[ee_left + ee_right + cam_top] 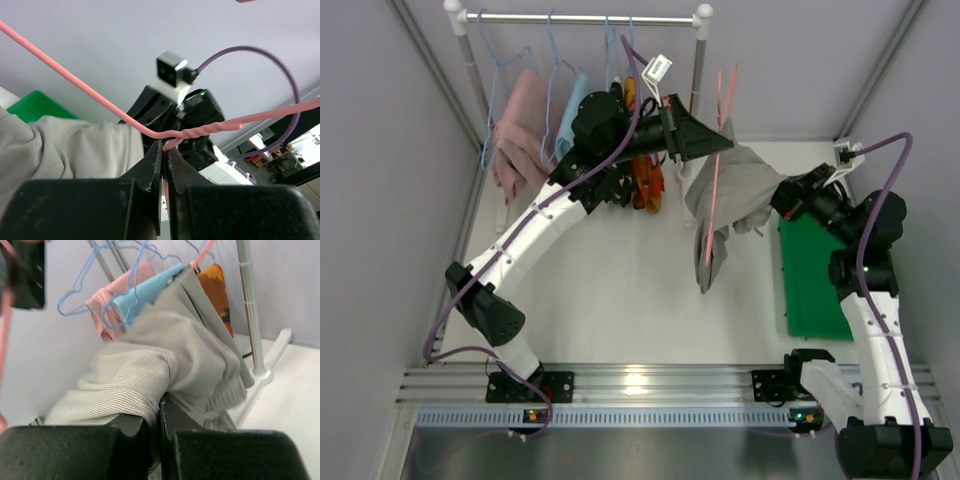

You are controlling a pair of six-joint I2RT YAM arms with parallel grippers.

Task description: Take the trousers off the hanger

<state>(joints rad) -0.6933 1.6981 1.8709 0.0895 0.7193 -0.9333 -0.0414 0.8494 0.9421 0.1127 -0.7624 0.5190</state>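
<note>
The grey trousers (728,200) hang on a pink wire hanger (715,190) held off the rail, right of centre. My left gripper (720,140) is shut on the pink hanger's neck (200,131) just below its twisted part. My right gripper (782,200) is shut on a fold of the grey trousers (150,375) at their right edge. The orange-red patterned trousers (645,180) hang on the rack behind my left arm and show in the right wrist view (215,290).
A white clothes rack (590,18) stands at the back with blue hangers holding a pink garment (517,135) and a light-blue garment (572,115). A green tray (810,275) lies at the right. The rack's post and foot (260,371) stand close to my right gripper.
</note>
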